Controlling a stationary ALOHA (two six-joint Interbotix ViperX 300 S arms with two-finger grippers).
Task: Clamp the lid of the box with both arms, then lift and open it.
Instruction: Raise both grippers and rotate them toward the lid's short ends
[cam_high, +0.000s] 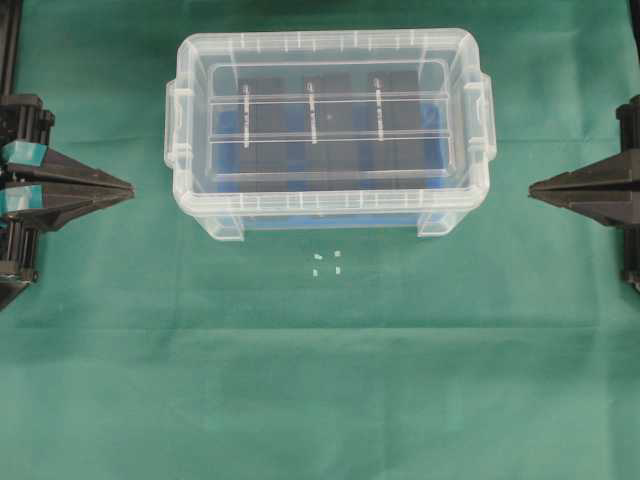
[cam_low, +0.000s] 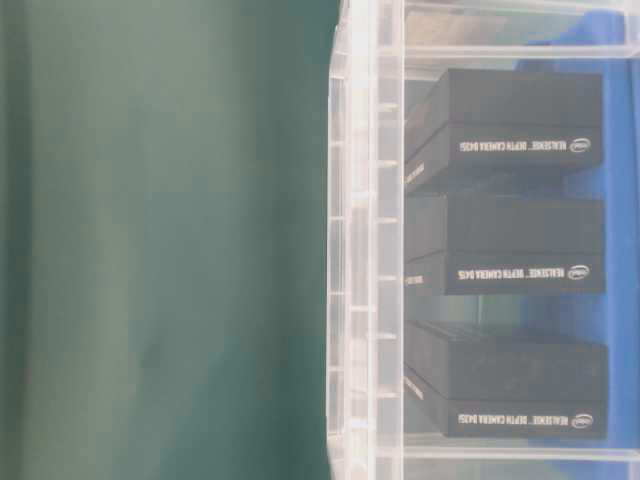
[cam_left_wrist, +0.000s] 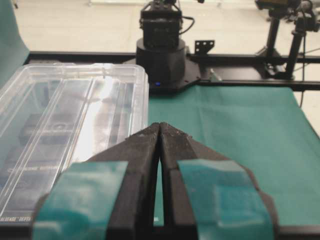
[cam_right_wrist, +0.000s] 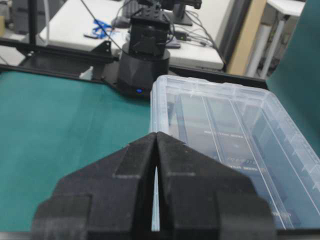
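The clear lid (cam_high: 330, 105) lies closed on the clear box (cam_high: 330, 215), which stands at the middle back of the table with a blue liner and three black boxes (cam_high: 328, 115) inside. My left gripper (cam_high: 128, 188), with teal tape, is shut and empty, left of the box and apart from it. My right gripper (cam_high: 533, 188) is shut and empty, right of the box. The lid also shows in the left wrist view (cam_left_wrist: 65, 115) and the right wrist view (cam_right_wrist: 235, 130), beyond the shut tips (cam_left_wrist: 159, 125) (cam_right_wrist: 156, 135). The table-level view shows the box wall (cam_low: 365, 240).
Green cloth (cam_high: 320, 380) covers the table. A few small white marks (cam_high: 327, 263) lie on it just in front of the box. The opposite arm bases (cam_left_wrist: 162, 50) (cam_right_wrist: 145, 55) stand at the table's ends.
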